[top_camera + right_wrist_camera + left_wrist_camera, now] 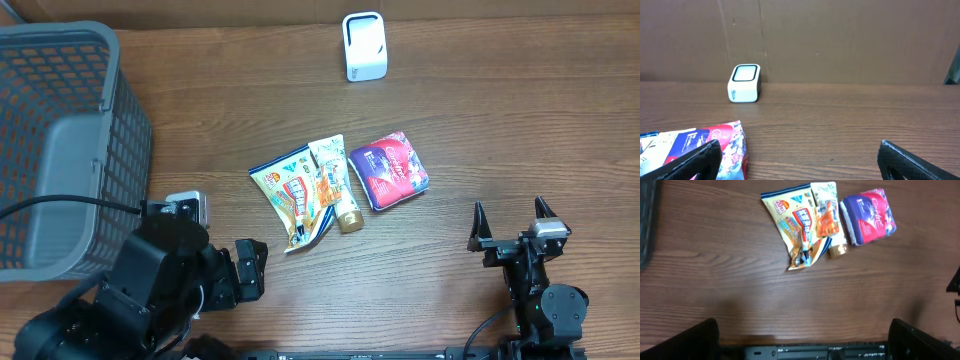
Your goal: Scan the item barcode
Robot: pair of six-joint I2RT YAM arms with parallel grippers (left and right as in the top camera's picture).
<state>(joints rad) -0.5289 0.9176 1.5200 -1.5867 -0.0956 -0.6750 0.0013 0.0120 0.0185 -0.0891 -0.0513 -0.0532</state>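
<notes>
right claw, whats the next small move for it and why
Probably keep the right claw still where it is. The claw stands open and empty, nothing has been picked up yet, and the purple packet lies nearest it of the three on the table, with the white scanner standing farther back.

White scanner (363, 45) with a dark-rimmed pale window, brown wood-grain table (500, 120) under it, grey lattice basket (60, 130) far left of it, below it a yellow snack packet (290, 190) edged blue, cream-and-orange tube (335, 185), purple pouch (389, 170) with red-pink edges
</notes>
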